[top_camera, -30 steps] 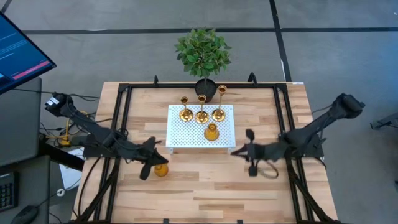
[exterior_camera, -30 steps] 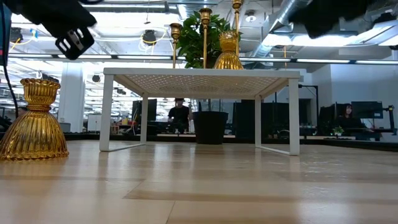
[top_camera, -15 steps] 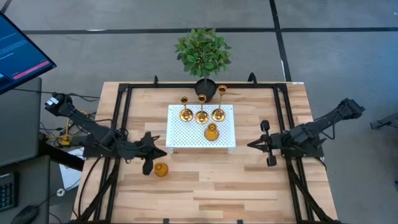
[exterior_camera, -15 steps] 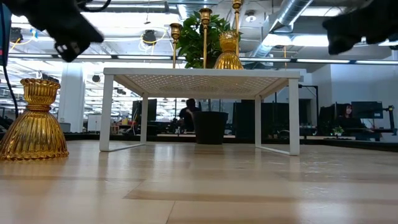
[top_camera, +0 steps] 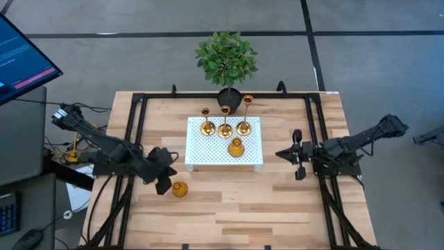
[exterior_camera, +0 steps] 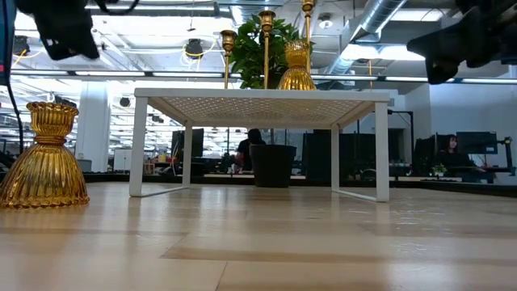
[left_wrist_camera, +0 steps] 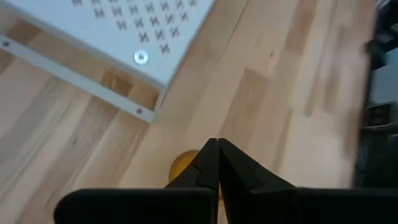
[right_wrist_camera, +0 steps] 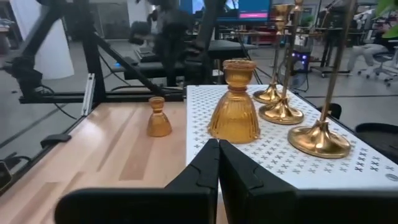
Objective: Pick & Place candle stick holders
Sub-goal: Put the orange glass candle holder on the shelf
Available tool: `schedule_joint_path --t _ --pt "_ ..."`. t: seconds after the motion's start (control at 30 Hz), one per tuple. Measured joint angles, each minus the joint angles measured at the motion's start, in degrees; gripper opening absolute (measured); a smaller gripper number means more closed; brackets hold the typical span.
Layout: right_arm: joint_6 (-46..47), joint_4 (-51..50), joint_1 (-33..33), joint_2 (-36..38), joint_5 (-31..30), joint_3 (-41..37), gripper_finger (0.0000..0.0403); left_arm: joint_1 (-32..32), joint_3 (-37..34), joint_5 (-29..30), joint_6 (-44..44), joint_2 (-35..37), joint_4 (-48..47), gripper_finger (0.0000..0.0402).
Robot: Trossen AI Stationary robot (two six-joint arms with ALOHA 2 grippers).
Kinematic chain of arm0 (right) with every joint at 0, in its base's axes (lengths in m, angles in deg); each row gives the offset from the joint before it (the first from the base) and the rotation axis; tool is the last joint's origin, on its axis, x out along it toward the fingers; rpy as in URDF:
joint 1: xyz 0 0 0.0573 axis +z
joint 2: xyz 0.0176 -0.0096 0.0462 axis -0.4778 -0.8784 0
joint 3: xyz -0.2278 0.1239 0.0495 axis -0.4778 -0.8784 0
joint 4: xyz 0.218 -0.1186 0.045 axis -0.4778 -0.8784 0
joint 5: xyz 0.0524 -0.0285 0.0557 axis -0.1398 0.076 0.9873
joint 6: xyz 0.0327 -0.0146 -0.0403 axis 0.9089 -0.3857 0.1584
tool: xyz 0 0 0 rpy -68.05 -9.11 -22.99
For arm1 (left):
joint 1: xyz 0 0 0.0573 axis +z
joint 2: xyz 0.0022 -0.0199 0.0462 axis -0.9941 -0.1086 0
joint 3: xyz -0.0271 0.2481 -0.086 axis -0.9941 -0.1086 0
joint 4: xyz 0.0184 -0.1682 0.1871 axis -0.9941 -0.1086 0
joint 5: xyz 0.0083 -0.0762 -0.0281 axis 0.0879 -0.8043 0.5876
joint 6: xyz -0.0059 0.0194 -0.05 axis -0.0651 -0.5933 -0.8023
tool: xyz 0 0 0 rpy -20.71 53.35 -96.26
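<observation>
A white tray (top_camera: 223,149) dotted all over with a regular grid of small perforations sits on a pale blond wooden table (top_camera: 229,212) with visible plank grain and a black frame. Four shiny gold candle stick holders (top_camera: 225,130) stand on the tray and a fifth gold holder (top_camera: 180,189), vertically ribbed with an amber sheen, rests on the wood at the near left. The plant (top_camera: 226,58) at the far edge has bright green leaves in a black pot, both arms and their grippers are dark black, and the surrounding floor is grey crossed by black lines.
</observation>
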Motion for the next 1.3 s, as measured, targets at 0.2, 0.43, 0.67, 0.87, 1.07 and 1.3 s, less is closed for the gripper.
schedule_joint_path --t 0.2,0.43,0.67,0.87,1.07,1.3 --pt "0.01 -0.01 -1.68 0.0 0.0 0.0 0.0 0.02 -0.03 -2.89 -2.52 -7.48 -1.29 0.0002" --pt "-0.01 -0.08 -2.12 0.0 0.0 0.0 0.0 0.01 -0.03 -11.1 -2.63 -10.25 -1.24 0.0005" --pt "0.01 -1.06 -2.12 0.0 0.0 0.0 0.0 0.04 -0.05 -11.09 -2.64 -9.16 1.02 0.0006" --pt "0.01 -1.13 -2.09 0.0 0.01 0.0 0.0 0.86 -0.05 -10.47 -2.63 -9.12 1.25 0.0012" --pt "0.01 -1.61 -2.09 0.0 0.02 0.0 0.0 2.79 -0.05 -10.92 -2.65 -9.12 1.26 0.0052" --pt "2.99 -1.61 -2.07 0.0 0.02 0.0 0.0 3.72 -0.05 -13.15 -5.37 -9.25 1.25 0.0109"
